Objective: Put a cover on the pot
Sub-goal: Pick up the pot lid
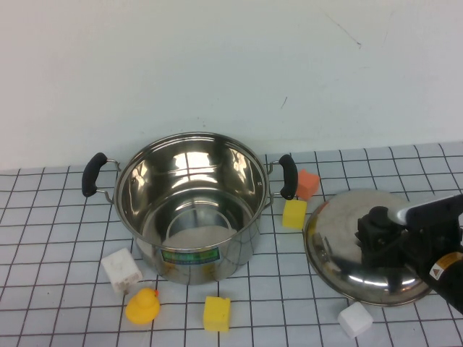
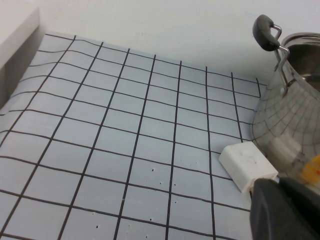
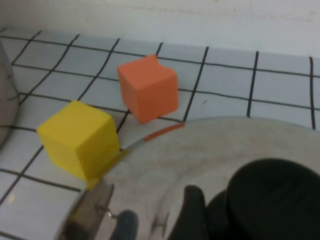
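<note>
Right gripper [image 1: 377, 233] spread around the knob [image 1: 376, 220] of the lid [image 1: 362, 271] near the table's right edge — best squeezed centred, then lifted level toward the open pot [image 1: 189, 206]; left gripper [image 2: 285, 210] waits by a white block [image 2: 247, 165] — grip unclear.

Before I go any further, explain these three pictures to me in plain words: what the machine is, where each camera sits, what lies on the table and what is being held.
This is a two-armed table robot. One picture comes from a raised camera looking down at the table; the other two come from cameras on each arm's wrist.

On the checked table stands an open steel pot with black handles. Its domed lid lies beside it on the robot's right. Small blocks are scattered around: an orange block, two yellow ones, two white ones, and a yellow toy duck.

The right end effector sits at the lid's black knob, open, so nothing is held yet. The left end effector shows only as a dark edge in its own wrist view, near the white block left of the pot.
</note>
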Controlling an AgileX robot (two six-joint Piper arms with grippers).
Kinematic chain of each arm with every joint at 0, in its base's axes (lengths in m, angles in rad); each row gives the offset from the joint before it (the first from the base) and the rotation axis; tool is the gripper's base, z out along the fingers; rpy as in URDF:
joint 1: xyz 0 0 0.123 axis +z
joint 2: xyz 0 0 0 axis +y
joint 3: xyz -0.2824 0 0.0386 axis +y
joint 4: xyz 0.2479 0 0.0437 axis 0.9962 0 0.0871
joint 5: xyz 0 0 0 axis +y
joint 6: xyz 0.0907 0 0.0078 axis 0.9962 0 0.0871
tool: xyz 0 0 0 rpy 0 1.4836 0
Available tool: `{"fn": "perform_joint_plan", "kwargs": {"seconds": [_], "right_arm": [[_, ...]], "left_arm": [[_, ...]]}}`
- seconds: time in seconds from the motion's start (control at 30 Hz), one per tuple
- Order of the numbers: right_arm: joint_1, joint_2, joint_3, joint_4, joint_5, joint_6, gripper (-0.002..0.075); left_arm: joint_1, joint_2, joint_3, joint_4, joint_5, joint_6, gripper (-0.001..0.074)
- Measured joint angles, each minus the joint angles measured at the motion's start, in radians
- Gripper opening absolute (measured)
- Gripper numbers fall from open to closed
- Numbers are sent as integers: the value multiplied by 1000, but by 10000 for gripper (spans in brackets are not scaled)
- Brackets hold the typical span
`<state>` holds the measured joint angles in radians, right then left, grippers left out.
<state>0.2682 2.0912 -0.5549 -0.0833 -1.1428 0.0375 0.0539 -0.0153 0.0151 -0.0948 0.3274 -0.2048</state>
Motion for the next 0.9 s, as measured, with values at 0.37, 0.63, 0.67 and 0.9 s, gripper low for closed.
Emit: {"fn": "perform_joint_plan", "kwargs": {"seconds": [0.37, 0.63, 0.67, 0.9], "right_arm": [[0, 3, -24, -12, -12, -10, 349], [0, -319, 80, 73, 25, -143, 348], [0, -367, 92, 76, 25, -183, 348], [0, -759, 96, 66, 391, -189, 348]], "left_arm": [[0, 0, 0, 0, 0, 0, -3], [0, 0, 0, 0, 0, 0, -3], [0, 0, 0, 0, 0, 0, -3], [0, 0, 0, 0, 0, 0, -3]]}}
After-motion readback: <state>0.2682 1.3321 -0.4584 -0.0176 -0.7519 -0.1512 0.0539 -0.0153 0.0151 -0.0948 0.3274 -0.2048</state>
